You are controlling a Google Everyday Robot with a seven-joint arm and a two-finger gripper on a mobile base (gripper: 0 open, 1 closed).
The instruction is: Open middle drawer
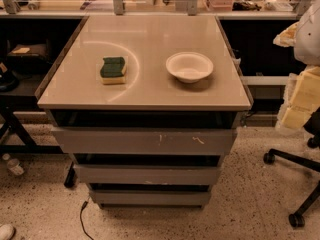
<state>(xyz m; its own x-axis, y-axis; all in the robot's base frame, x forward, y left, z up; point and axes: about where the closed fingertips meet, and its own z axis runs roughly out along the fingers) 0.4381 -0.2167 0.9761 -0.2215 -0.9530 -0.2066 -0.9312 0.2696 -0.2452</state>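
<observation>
A grey cabinet with a beige top (145, 91) stands in the middle of the camera view, with three grey drawers stacked in its front. The middle drawer (147, 175) shows a plain, handle-less flat front with a dark gap above it; its inside is hidden. Above it is the taller drawer front with pale scratch marks (145, 141). Below it is the slimmer, narrower drawer front (150, 198). My right gripper is in view at the right edge, open.
A green and yellow sponge (113, 70) and a white bowl (189, 66) lie on the cabinet top. An office chair base (295, 184) stands on the right, with my gripper's pale yellow fingers (302, 96) above it. A cable (82, 219) lies on the speckled floor at lower left.
</observation>
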